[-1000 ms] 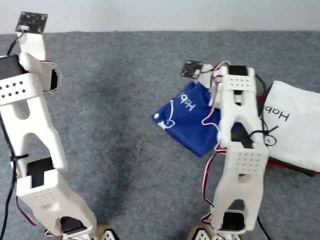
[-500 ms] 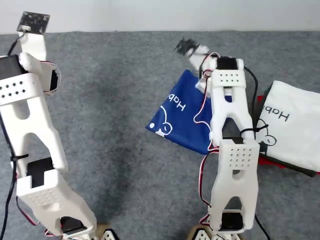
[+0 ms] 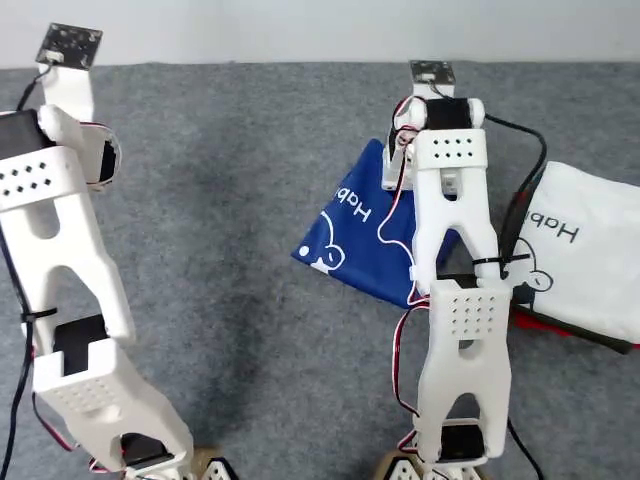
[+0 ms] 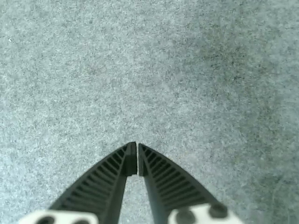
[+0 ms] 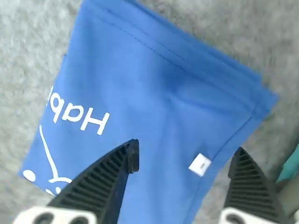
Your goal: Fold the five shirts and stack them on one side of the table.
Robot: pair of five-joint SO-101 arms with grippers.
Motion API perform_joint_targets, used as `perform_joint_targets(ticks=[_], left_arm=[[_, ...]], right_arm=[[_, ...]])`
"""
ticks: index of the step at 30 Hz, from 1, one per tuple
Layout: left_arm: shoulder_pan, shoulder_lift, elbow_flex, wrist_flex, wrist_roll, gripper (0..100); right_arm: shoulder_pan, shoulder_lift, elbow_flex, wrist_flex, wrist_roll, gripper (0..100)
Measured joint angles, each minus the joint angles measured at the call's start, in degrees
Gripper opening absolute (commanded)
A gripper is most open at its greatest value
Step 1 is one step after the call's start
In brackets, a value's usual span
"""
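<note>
A folded blue shirt point(image 3: 362, 238) with white print lies on the grey table, partly under the right arm. In the right wrist view the blue shirt point(image 5: 154, 116) lies flat under my right gripper point(image 5: 186, 158), which is open and holds nothing; a small white tag point(image 5: 201, 164) sits between its fingers. A folded white shirt point(image 3: 585, 255) rests on a stack at the right edge, over red and dark layers point(image 3: 570, 330). My left gripper point(image 4: 137, 158) is shut above bare table at the far left.
The grey felt table point(image 3: 220, 260) spreads between the two arms. The left arm point(image 3: 60, 250) stands along the left side. A pale wall edge point(image 3: 300, 30) runs along the far side of the table.
The right arm turned, raised and opened its gripper above the blue shirt. The blue shirt shifted slightly to the left. The left arm kept still.
</note>
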Motion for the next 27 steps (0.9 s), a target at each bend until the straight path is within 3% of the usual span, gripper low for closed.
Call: perform_joint_targets(ticks=[7, 19, 23, 27], left_arm=[[0.00, 0.00, 0.00, 0.00, 0.00, 1], [-4.04, 0.00, 2.81, 0.00, 0.00, 1], [-5.54, 0.00, 3.08, 0.00, 0.00, 1], [-5.80, -0.26, 3.08, 0.00, 0.00, 1]], right_arm=[[-3.43, -0.09, 5.80, 0.00, -13.45, 48.6], [-3.60, 7.65, 6.95, -2.90, -25.32, 48.5], [-3.96, 11.87, 5.98, -4.92, -26.64, 38.8], [-4.04, 13.27, 5.89, -5.45, -26.73, 14.8]])
